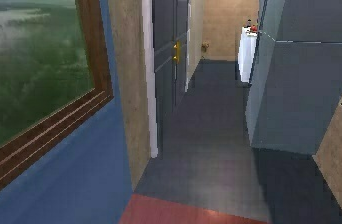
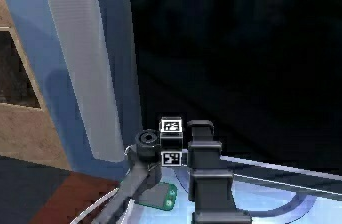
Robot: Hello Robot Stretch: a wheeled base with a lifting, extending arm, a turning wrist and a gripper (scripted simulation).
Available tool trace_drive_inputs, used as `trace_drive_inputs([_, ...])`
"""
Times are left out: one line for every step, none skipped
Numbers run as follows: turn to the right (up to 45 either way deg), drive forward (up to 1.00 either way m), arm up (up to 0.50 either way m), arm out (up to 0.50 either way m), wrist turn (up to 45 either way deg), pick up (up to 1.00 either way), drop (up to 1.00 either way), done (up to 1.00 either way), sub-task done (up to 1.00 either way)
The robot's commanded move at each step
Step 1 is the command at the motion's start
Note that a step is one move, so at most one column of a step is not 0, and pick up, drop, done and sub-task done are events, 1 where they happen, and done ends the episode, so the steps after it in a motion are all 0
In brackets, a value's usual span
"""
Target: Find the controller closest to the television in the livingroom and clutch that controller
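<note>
Claw (image 2: 137, 172): can't tell grip or load | tight hallway (image 1: 205, 125) ahead | risk: scraping grey cabinet (image 1: 301, 85) squeezing through

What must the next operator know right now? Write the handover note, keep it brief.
Tool: at the end of the arm, in front of a blue wall; cannot tell whether it holds anything.
Place: a hallway, with a window and a dark door on the forward view's left, and a grey cabinet on its right.
Done: nothing that can be confirmed.
Left: get to the living room, find the television, choose the controller nearest it, grip it.
</note>
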Motion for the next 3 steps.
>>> trace_drive_inputs([0.0, 0.0, 0.0, 0.0, 45.0, 0.0, 0.0, 0.0, 0.0])
trace_drive_inputs([0.0, 0.0, 0.0, 0.0, 45.0, 0.0, 0.0, 0.0, 0.0])
trace_drive_inputs([0.0, 0.0, 0.0, 0.0, 45.0, 0.0, 0.0, 0.0, 0.0])
